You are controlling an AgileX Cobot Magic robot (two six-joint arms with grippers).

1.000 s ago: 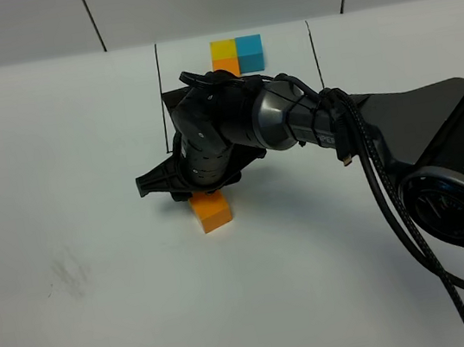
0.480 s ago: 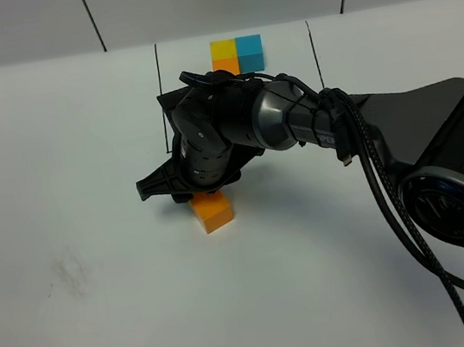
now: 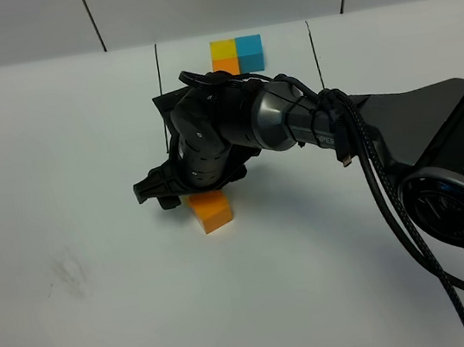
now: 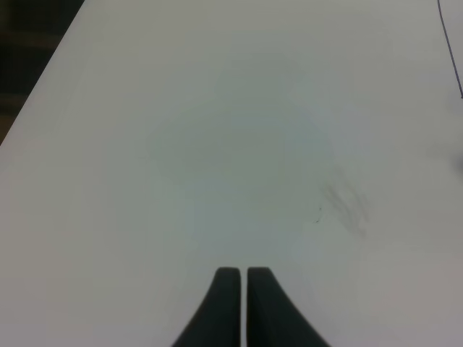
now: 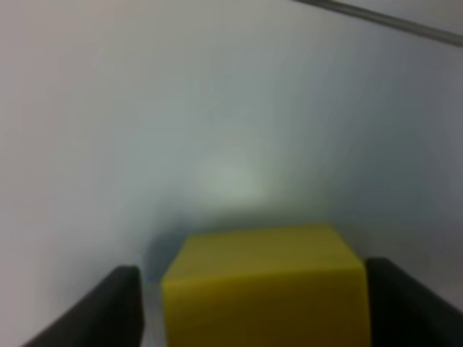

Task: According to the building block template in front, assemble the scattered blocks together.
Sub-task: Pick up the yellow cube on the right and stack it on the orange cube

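White table [image 3: 56,165] out to every border of the high view, ending only at the far edge against a grey wall [image 3: 18,31]. Wide bare room on the left and the near side, marked by one faint grey scuff [image 3: 68,276].

From the right border, a black right arm [image 3: 294,120]: reaches across the middle, bends down to the table and covers much of the centre.

At the far middle, the building block template [image 3: 236,55], between two thin black lines [image 3: 161,88]. Lies flat as an L with equal legs: yellow to blue along the far edge, yellow to orange toward the near side. Sits close to the arm's upper outline.

Just at the arm's near side, an orange cube [image 3: 211,210], slightly askew to the table's edge, with free room left, right and near.

In the right wrist view, right tool [image 5: 251,269] spread apart, with fingers [image 5: 108,307] either side of a yellow cube [image 5: 264,296]. Sliver of gap on one side; contact on the other side not to be told. Sits square between them.

Left tool [image 4: 237,273] pressed together above bare table.
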